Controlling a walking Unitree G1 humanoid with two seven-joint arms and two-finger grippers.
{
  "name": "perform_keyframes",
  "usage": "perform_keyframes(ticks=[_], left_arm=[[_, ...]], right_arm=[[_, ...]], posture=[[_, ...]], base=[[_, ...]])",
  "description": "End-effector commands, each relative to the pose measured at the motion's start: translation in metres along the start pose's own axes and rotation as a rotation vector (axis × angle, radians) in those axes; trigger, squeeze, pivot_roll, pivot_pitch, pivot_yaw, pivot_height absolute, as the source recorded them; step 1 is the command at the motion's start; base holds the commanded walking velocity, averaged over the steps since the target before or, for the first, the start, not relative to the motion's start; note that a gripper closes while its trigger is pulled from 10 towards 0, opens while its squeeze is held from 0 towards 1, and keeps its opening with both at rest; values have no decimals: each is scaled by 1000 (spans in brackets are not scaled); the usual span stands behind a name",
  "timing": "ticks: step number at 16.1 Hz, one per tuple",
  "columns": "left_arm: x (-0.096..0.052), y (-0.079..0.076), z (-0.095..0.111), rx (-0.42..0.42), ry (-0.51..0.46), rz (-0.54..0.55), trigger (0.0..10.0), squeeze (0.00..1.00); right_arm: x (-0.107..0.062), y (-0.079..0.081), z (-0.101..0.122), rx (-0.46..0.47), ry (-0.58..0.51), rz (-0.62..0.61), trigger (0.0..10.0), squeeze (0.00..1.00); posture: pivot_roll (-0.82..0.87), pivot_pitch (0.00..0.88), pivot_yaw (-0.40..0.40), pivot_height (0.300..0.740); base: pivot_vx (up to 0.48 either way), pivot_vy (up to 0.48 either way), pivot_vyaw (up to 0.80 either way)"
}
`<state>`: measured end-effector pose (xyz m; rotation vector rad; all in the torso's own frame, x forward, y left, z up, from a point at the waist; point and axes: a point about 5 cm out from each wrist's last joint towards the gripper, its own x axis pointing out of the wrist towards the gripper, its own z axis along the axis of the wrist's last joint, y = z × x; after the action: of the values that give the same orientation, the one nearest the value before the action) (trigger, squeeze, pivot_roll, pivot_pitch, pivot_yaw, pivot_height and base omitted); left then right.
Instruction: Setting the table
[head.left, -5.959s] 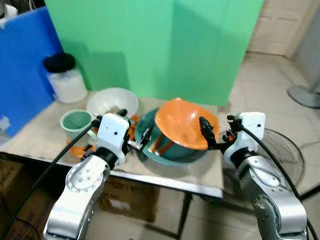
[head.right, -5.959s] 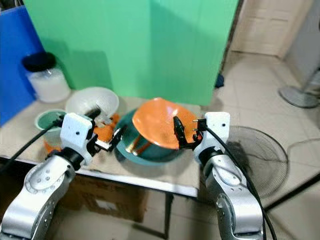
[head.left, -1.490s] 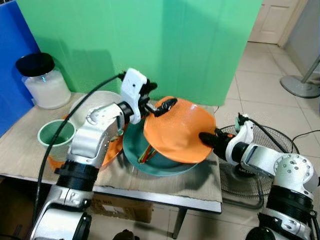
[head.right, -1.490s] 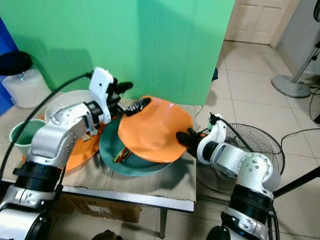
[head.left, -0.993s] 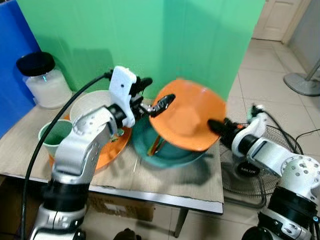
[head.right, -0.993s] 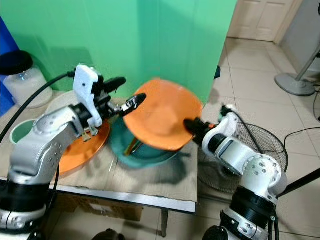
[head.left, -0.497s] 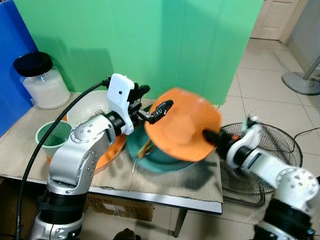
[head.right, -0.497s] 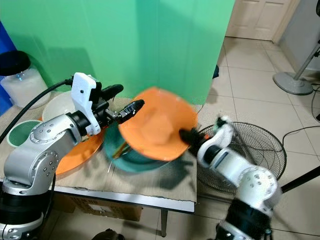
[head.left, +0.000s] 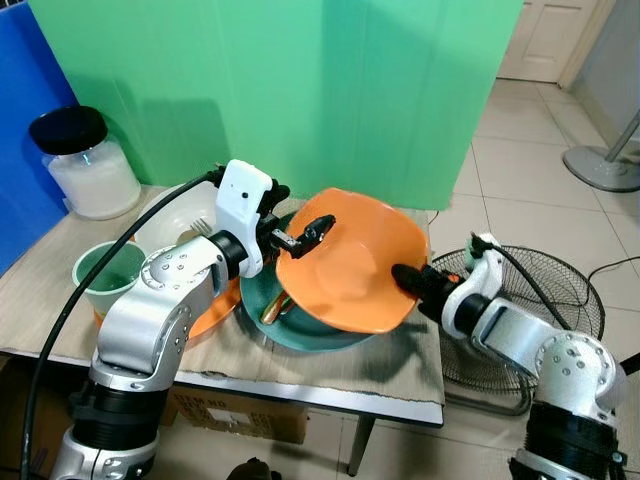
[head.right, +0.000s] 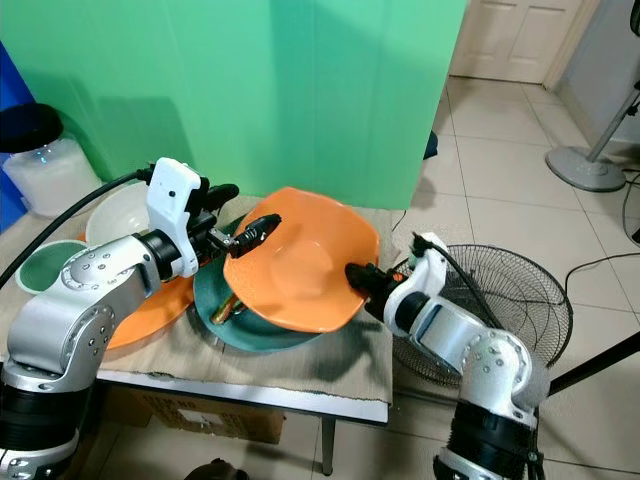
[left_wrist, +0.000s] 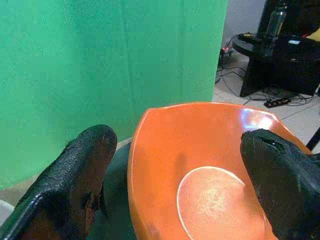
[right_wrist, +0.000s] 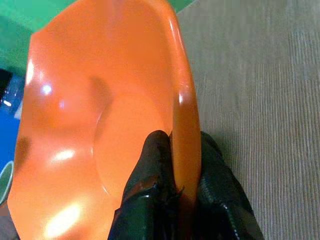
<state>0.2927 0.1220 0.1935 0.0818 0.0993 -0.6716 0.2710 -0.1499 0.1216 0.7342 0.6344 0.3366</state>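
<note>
The right gripper (right_wrist: 172, 167) pinches the rim of an orange bowl (head.left: 350, 265), holding it tilted above a teal dish (head.left: 300, 325) on the table (head.left: 45, 300), while the left gripper (head.left: 305, 232) stands open at the opposite edge. Glossy and rigid, the bowl looks light but slippery; its rim offers the surest hold.

The orange bowl (head.left: 352, 262), tilted, hides most of the teal plate (head.left: 262, 305) beneath it and covers all but the near end of the utensil (head.left: 273, 309) lying in that plate; the utensil's type cannot be told. The left arm (head.left: 170, 300) covers part of the orange plate (head.left: 214, 308) and the near rim of the white bowl (head.left: 165, 224). The object inside the white bowl is a fork. The blue panel (head.left: 30, 120) is cut by the picture's edge.
</note>
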Motion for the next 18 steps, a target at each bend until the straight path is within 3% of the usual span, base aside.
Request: perform_keyframes(ticks=[1,2,3,12,13,14,18], left_arm=[[0,1,-2,9,19,5,10000,0],[1,1,-1,13,18,7,10000,0],[1,2,0,15,16,9,10000,0],[0,2,3,26,9,9,10000,0],[1,3,3,29,6,12,10000,0],[1,3,3,30,5,12,10000,0],[1,2,4,29,0,16,10000,0]], right_arm=[[2,-3,-8,-32,49,-46,10000,0],[2,-3,-7,-35,44,-45,10000,796],[3,-3,-5,-42,36,-41,10000,1000],[-2,3,16,-134,-50,-37,10000,1000],[-5,6,23,-153,-72,-23,10000,224],[-5,7,25,-159,-74,-17,10000,0],[-6,10,30,-138,-78,16,10000,0]], posture=[[99,0,16,740],[99,0,16,740],[99,0,16,740],[99,0,13,740],[99,0,12,740],[98,0,12,740],[97,0,6,740]], base=[[0,0,0],[0,0,0],[0,0,0],[0,0,0],[0,0,0],[0,0,0],[0,0,0]])
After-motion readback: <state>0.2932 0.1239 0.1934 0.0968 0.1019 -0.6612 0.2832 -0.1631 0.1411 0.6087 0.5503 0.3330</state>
